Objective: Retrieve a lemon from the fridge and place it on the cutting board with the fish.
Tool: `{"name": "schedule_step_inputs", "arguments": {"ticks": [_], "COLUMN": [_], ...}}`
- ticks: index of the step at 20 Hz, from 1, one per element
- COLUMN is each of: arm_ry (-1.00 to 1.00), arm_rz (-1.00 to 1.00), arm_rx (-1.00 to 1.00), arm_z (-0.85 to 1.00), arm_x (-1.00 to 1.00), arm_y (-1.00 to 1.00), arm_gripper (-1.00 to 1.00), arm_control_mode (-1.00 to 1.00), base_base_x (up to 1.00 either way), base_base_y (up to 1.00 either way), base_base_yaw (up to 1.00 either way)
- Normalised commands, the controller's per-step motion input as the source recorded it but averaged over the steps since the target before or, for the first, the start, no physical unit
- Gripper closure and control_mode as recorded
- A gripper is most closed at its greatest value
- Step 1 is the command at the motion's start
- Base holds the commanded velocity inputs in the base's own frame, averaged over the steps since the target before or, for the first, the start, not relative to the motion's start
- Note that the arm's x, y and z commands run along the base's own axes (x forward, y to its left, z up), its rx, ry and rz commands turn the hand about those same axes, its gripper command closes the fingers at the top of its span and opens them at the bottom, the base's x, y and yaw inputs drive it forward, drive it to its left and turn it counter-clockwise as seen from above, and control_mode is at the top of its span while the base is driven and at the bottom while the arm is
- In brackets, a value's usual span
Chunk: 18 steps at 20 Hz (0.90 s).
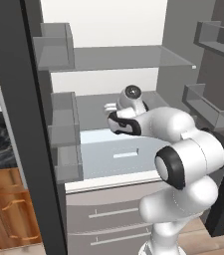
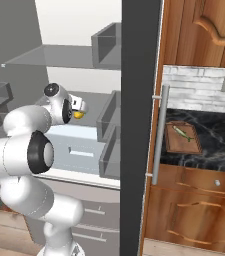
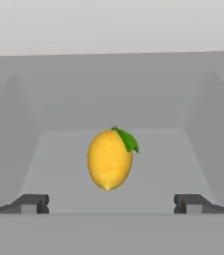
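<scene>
Lemon [image 3: 109, 159] lies on the fridge [image 1: 128, 60] shelf beyond the wide-spread, empty gripper [image 3: 111, 203] tips; closing off-centre might roll it away.

Inside the open fridge [image 1: 178, 30], a grey shelf [image 3: 58, 149] carries the lemon [image 3: 109, 159] lying alone on it with a green leaf at its tip, while out on the black marbled bench [image 2: 219, 135] the cutting board [image 2: 183, 138] carries the fish [image 2: 182, 133].
</scene>
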Motion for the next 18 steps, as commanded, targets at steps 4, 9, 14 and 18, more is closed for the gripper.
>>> {"name": "schedule_step_inputs", "arguments": {"ticks": [4,9,14,18], "arm_ry": [0.08,0.07,0.00,0.00], "arm_rz": [-0.03,-0.03,-0.01,-0.01], "arm_rx": [0.00,0.00,0.00,0.00], "arm_z": [-0.09,-0.13,-0.18,-0.16], "arm_x": [0.12,0.29,0.29,0.14], "arm_y": [0.00,0.00,0.00,0.00], "arm_gripper": [-1.00,-1.00,-1.00,-1.00], "arm_control_mode": [-1.00,-1.00,-1.00,-1.00], "base_base_x": [0.00,0.00,0.00,0.00], "base_base_y": [0.00,0.00,0.00,0.00], "base_base_yaw": [0.00,0.00,0.00,0.00]}}
